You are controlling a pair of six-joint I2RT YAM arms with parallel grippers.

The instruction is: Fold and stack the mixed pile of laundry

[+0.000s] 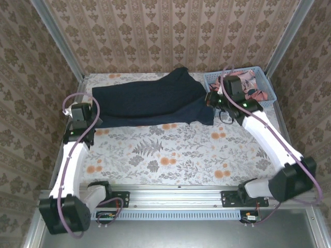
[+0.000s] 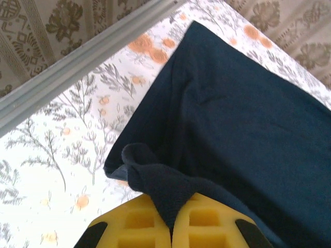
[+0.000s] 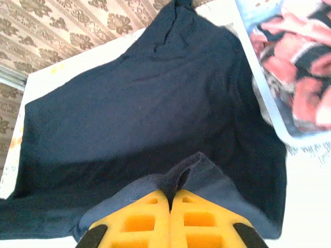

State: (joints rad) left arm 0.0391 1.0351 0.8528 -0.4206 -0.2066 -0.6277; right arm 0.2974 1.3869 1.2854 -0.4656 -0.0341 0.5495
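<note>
Presently in hand: spreading the T-shirt [image 1: 155,98] flat, before any fold — each arm grips one end of its near edge. This is a judgement from how the cloth lies.
Left claw [image 2: 172,219]: clenched on a bunched corner of the navy cloth, which rises between its yellow pads [image 2: 139,225]. The rest of the garment spreads flat ahead of it and to its right.
Right claw [image 3: 169,199]: clenched likewise on a pinch of the shirt's edge. The body of the shirt lies ahead of it and to its left, with a dark flap trailing to its right.
T-shirt position: on the far half of the table [image 1: 170,155], between the two claws, roughly flat with mild creases.
Pink garment [image 3: 297,62]: crumpled in the basket [image 3: 262,88], ahead and to the right of the right claw. It is untouched and not folded.
Progress: early, by my estimate. No folded item and no stack is in sight.
Next move calls for: both claws letting go of the gripped edge together — level and taut, so the edge lies flat.
Risk: uneven travel would skew the shirt. The right claw works just beside the basket rim and could catch it.
</note>
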